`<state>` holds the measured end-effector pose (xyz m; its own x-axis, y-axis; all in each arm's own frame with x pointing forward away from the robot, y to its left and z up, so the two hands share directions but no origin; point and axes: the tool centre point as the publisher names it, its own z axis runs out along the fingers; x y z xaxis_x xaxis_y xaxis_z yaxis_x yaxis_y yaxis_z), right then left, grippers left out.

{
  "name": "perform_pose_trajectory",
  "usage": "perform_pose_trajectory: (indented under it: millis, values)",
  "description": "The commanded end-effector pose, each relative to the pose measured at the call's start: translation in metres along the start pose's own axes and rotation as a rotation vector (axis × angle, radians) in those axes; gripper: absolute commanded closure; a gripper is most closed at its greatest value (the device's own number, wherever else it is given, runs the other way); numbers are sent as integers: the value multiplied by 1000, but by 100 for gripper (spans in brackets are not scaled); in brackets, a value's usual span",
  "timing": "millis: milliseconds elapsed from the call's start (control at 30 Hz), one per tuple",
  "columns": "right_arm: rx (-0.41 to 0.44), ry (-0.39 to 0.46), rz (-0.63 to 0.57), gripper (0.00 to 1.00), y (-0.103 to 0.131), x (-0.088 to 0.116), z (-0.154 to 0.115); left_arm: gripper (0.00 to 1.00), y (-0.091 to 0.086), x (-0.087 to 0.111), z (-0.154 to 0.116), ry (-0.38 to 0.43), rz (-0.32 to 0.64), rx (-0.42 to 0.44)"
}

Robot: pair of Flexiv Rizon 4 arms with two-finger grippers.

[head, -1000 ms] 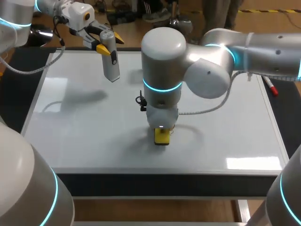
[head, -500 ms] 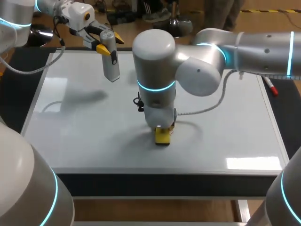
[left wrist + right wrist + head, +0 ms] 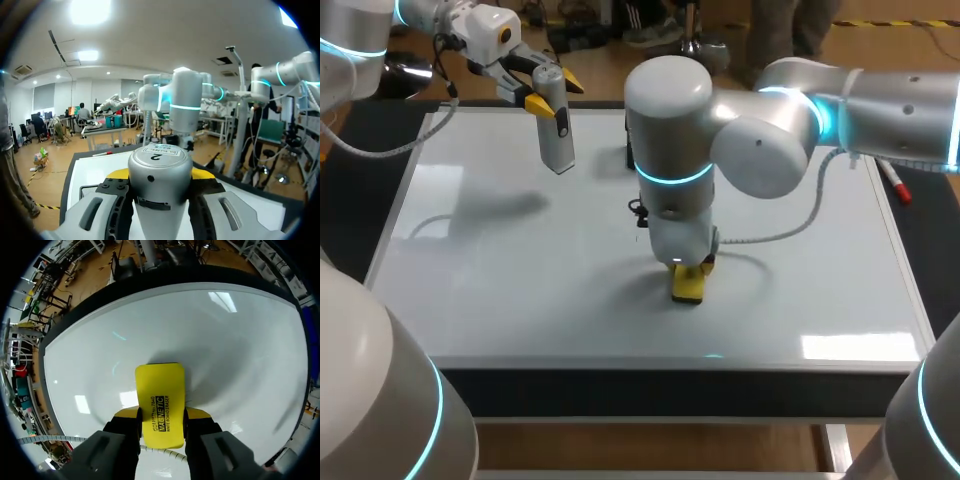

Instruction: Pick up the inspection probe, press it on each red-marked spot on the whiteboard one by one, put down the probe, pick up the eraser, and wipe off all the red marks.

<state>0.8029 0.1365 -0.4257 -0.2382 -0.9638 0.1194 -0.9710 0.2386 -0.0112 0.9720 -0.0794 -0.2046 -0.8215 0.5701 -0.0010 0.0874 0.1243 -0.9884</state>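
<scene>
The right gripper [image 3: 161, 416] clamps the yellow eraser [image 3: 688, 285] flat on the whiteboard [image 3: 500, 290] for wiping; the left gripper [image 3: 555, 93] grips the inspection probe [image 3: 557, 135] upright at far left, apparently parked clear.

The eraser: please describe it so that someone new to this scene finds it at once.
On the whiteboard, look near the middle, under the right arm. The eraser is the flat yellow block in the right gripper, down on the board; the probe, held at the far left, is a grey cylinder.

right gripper [image 3: 161, 414] — clamped on eraser [image 3: 160, 390] | eraser yellow — flat on whiteboard [image 3: 230, 340]
</scene>
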Motion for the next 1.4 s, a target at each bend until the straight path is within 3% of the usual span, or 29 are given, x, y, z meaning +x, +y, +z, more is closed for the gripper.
perform_pose_trajectory:
  millis: [33, 467, 633, 833, 1167, 1400]
  values:
    - [-1, -10, 9, 100, -7, 17, 6, 100, -1, -1, -2, 5, -1, 1]
    - [-12, -11, 58, 100, -27, 41, -3, 100, -1, -1, -2, 5, -1, 1]
    - [-41, -83, 102, 100, -42, 54, -22, 100, -1, -1, -2, 5, -1, 1]
    - [-74, -153, 62, 100, -60, 65, -45, 100, -1, -1, -2, 5, -1, 1]
    - [-27, -133, 8, 100, -89, 74, -65, 100, -1, -1, -2, 5, -1, 1]
    - [-27, -133, 8, 100, -89, 74, -65, 100, -1, -1, -2, 5, -1, 1]
